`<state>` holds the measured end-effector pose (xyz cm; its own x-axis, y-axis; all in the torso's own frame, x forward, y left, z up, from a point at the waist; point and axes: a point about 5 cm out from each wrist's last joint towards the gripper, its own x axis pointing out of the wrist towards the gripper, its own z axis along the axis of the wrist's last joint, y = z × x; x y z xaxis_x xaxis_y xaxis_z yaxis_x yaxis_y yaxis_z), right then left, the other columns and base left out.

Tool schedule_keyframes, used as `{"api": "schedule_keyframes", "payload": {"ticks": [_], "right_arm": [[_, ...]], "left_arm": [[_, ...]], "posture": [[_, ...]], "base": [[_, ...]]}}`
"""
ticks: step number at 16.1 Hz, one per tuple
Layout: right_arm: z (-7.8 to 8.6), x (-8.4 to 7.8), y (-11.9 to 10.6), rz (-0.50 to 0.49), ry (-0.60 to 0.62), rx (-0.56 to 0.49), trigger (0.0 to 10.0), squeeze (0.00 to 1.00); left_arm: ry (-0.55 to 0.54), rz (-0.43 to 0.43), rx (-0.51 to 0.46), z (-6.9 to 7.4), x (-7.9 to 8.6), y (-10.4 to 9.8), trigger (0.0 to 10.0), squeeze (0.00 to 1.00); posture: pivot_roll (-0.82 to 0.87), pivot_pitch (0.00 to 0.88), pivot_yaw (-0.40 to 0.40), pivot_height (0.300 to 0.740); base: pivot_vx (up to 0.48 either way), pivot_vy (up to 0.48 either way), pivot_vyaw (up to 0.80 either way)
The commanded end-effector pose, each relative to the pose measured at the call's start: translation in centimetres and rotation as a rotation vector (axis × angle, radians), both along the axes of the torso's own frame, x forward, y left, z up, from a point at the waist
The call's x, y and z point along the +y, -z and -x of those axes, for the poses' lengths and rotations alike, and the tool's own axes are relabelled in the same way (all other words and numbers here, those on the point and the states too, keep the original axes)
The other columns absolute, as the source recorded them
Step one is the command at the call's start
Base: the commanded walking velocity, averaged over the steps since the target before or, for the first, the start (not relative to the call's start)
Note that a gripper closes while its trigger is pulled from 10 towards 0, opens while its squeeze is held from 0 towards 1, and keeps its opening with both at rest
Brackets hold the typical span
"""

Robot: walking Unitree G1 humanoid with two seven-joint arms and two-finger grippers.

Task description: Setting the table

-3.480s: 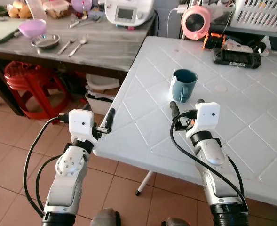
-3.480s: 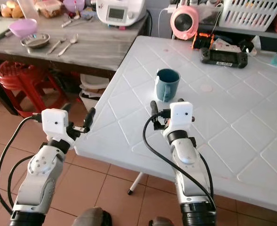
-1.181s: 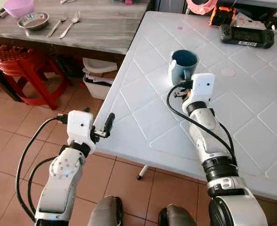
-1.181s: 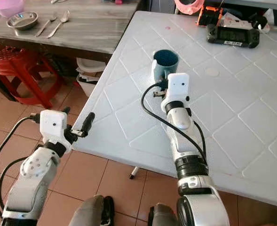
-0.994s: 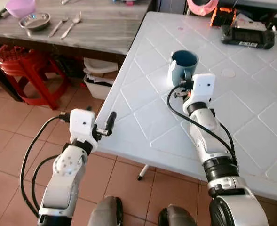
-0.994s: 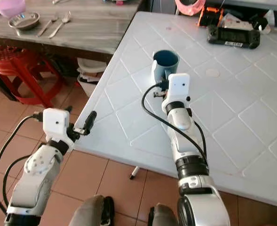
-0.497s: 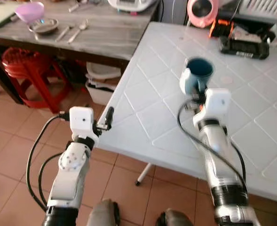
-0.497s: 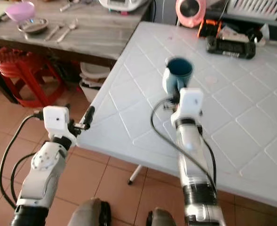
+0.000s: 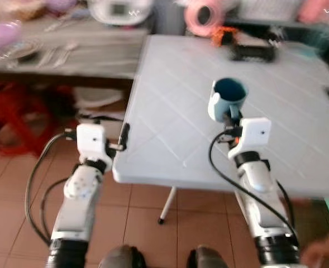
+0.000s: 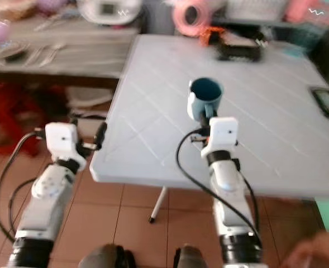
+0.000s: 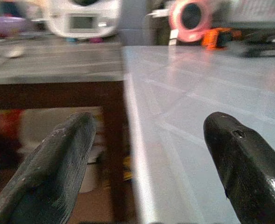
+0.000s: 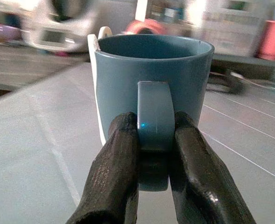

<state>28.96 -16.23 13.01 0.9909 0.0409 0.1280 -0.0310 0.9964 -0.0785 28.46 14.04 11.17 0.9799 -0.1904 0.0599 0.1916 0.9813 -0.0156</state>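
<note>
A blue mug [image 9: 228, 97] stands out over the white table [image 9: 170, 78], near its front edge. My right gripper [image 12: 155, 122] is shut on the mug's handle [image 12: 154, 112], one black finger on each side. Whether the mug's base touches the table is hidden. In the left eye view the right gripper [image 9: 232, 119] sits just in front of the mug. My left gripper [image 9: 123, 135] hovers at the table's front left corner, open with nothing between its fingers [image 11: 58, 158].
A grey wooden side table [image 9: 91, 47] at the left holds a purple bowl [image 9: 2, 33] and spoons [image 9: 55, 54]. A black controller [image 9: 253, 51] and a pink round device [image 9: 200, 17] lie at the far edge. A hand [image 9: 323, 254] shows at bottom right.
The right gripper reached forward to the mug and shut on its handle. The whole view has shifted and blurred as the camera moved. The left gripper stays open by the corner.
</note>
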Motion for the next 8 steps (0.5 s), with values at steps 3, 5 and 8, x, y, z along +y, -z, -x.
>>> {"api": "schedule_keyframes", "payload": {"ticks": [3, 5, 8], "right_arm": [[-0.15, 0.68, -1.01, -0.005, -0.028, -0.033, 10.0, 0.00], [-0.43, 1.17, -1.48, -0.002, -0.053, -0.047, 10.0, 0.00], [-0.43, 1.06, -1.56, 0.004, -0.053, -0.049, 10.0, 0.00]], "left_arm": [[0.013, -0.012, -0.011, -0.12, -0.08, -0.11, 10.0, 0.00], [0.012, -0.021, -0.012, -0.15, 0.04, -0.05, 10.0, 0.00], [0.003, -0.035, -0.035, -0.15, 0.14, -0.19, 10.0, 0.00]], "posture": [[0.00, 0.000, 0.001, 0.719], [-0.01, 0.000, 0.002, 0.719], [-0.01, 0.000, 0.004, 0.719]], "base": [[0.000, 0.426, -0.73], [0.000, 0.426, -0.28], [0.000, 0.424, 0.00]]}}
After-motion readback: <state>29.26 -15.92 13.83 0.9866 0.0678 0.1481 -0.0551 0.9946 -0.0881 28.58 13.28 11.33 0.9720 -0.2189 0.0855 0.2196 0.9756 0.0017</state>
